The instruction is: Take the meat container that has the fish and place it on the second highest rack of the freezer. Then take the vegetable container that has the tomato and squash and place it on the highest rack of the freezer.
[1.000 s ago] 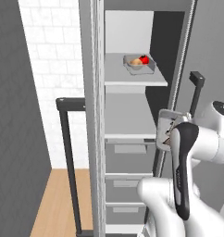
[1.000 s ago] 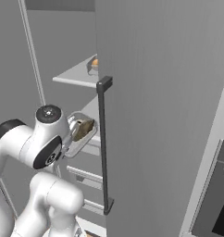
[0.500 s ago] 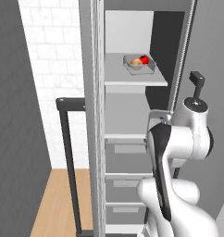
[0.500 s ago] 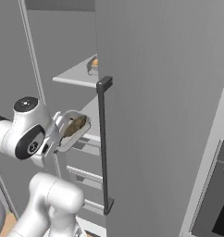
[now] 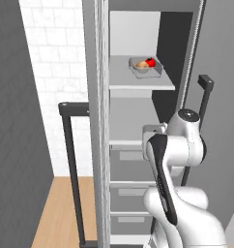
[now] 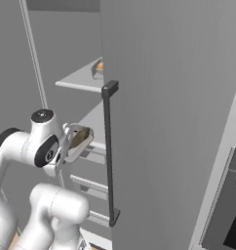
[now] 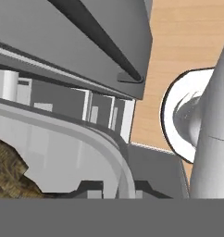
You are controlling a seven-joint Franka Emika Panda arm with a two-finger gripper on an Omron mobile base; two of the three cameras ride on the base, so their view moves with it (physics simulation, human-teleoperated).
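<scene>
A clear meat container [image 6: 80, 140] with the brown fish [image 7: 7, 172] inside hangs in front of the freezer's second highest rack [image 5: 131, 121]. My gripper [image 6: 67, 146] is shut on its rim. In the hand view the container's clear rim [image 7: 115, 152] curves across just above my gripper [image 7: 115, 187]. In the left base view my own arm hides the hand. The vegetable container [image 5: 146, 67] with the red tomato and pale squash sits on the highest rack [image 5: 138, 83]; it also peeks past the door edge [image 6: 98, 68].
The open freezer door [image 6: 168, 122] with its dark handle [image 6: 109, 151] stands close on my right. Another dark handle [image 5: 70, 160] stands on the left. Drawers [image 5: 128, 167] lie below the racks. A wood floor [image 5: 61, 208] shows at the lower left.
My arm's upper links have swung across in front of the racks. The fish container stays in my grip and sits slightly lower, near the second rack's front.
</scene>
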